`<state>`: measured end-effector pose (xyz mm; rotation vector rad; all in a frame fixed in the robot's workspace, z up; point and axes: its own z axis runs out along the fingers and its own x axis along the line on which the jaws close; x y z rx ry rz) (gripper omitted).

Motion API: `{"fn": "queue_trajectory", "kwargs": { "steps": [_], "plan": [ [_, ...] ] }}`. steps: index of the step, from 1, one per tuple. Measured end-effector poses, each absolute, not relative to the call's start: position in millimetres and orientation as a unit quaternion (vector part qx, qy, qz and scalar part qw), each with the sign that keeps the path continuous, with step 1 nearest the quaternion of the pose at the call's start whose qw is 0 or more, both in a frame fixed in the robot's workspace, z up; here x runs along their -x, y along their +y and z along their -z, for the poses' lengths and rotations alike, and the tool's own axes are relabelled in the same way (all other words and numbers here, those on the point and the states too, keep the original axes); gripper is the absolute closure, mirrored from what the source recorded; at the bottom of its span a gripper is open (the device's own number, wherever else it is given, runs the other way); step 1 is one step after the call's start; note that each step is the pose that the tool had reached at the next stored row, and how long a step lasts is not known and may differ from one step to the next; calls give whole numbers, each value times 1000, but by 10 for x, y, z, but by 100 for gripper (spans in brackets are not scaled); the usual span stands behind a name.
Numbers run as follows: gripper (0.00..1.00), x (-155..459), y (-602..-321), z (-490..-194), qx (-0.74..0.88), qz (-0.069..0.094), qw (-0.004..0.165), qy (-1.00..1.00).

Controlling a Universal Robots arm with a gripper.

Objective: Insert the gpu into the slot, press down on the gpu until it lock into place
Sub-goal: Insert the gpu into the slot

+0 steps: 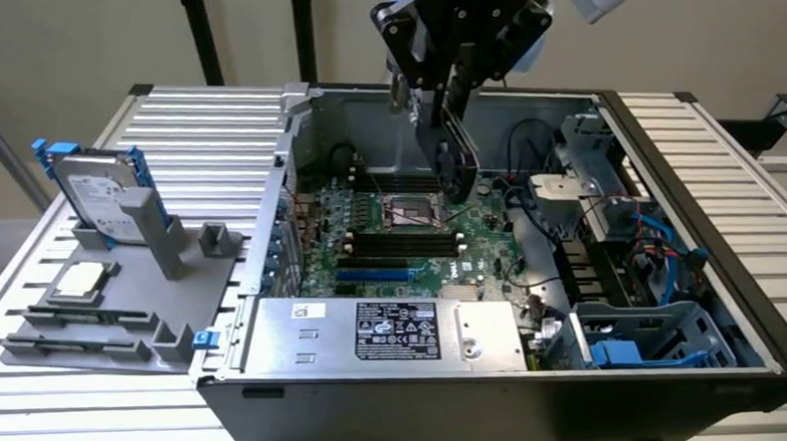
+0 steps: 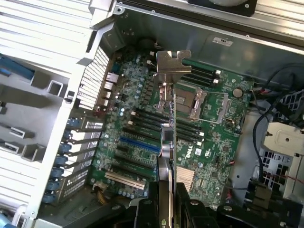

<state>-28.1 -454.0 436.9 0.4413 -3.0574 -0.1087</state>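
An open computer case (image 1: 508, 405) lies on a slatted metal surface (image 1: 739, 215), its motherboard (image 1: 429, 264) facing up. The end effector (image 1: 444, 104) hangs over the middle of the case, clamped on the gpu (image 1: 455, 163), a thin black card held on edge with its silver bracket (image 2: 173, 64) at the far end. The card is in the air above the square cpu socket (image 1: 413, 212) and the black memory slots (image 1: 401, 242), touching nothing.

The blue slot (image 1: 373, 277) lies apart from the card, closer to the surface's near edge and just beside the silver power supply (image 1: 385, 330). The room above the slot is open. Cables (image 1: 537, 144) and drive bays crowd the case toward the exterior view's right. A hard drive (image 1: 101, 193) stands in a grey rack (image 1: 119, 312) by the surface's edge at the exterior view's left.
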Motion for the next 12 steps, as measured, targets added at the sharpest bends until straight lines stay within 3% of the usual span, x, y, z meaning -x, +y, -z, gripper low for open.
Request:
{"fn": "queue_trajectory", "kwargs": {
  "steps": [12],
  "plan": [
    [74,281,-4540,-4355,-250,32,29,-967]
  ]
}}
